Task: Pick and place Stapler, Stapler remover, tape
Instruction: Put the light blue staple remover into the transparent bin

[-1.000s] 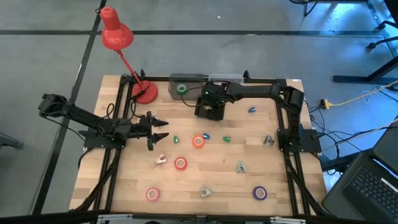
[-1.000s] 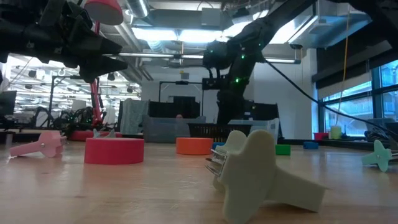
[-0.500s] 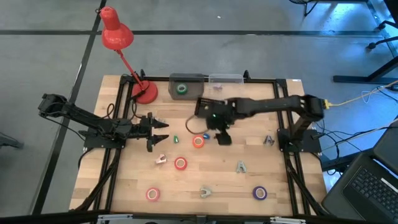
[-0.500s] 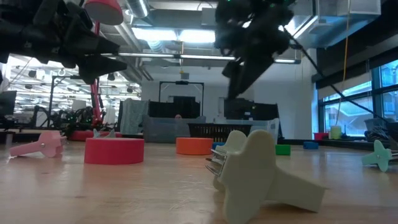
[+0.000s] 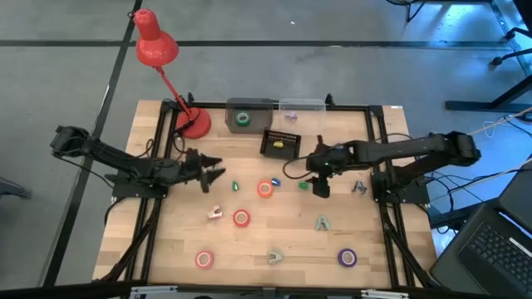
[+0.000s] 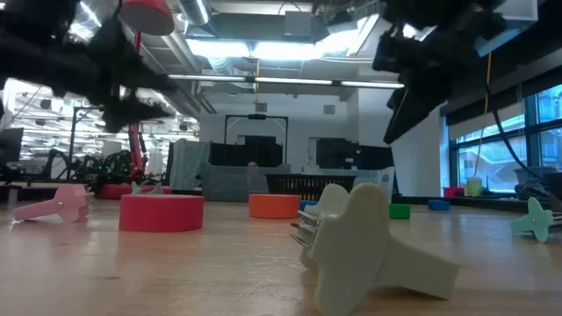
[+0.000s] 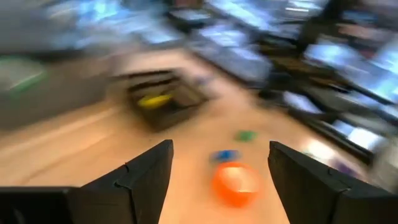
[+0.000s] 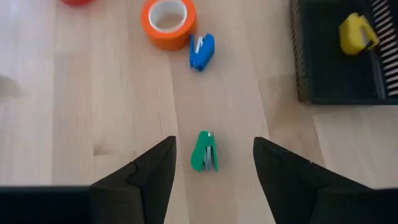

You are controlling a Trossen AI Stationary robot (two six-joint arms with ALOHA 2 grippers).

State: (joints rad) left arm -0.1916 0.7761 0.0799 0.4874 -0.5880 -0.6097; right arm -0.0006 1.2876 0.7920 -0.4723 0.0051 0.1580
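Observation:
My right gripper (image 5: 320, 188) (image 8: 214, 143) is open and empty, pointing down above the table just right of a small green stapler (image 5: 303, 184) (image 8: 204, 151), which lies flat on the wood. Beyond it lie a blue stapler (image 8: 201, 51) and an orange tape roll (image 5: 265, 188) (image 8: 168, 22). My left gripper (image 5: 213, 174) (image 7: 219, 149) is open and empty at the table's left, pointing toward the orange roll (image 7: 235, 183). Red-pink rolls (image 5: 241, 218) (image 5: 204, 259) and a purple roll (image 5: 347, 257) lie flat near the front. A cream staple remover (image 5: 273, 255) (image 6: 360, 237) lies at the near edge.
A black mesh basket (image 5: 281, 143) (image 8: 323, 87) holds a yellow stapler (image 8: 356, 34). A grey bin (image 5: 249, 106) holds a green tape roll (image 5: 243, 119), next to a clear box (image 5: 301, 105). A red lamp (image 5: 196, 124) stands at the far left. Other staple removers (image 5: 216, 213) (image 5: 321, 222) (image 5: 358, 188) lie about.
My right gripper has left the black basket at the far side and swung toward the table's near and right side, ending open above the green stapler. My left gripper has turned a little in place and stays open.

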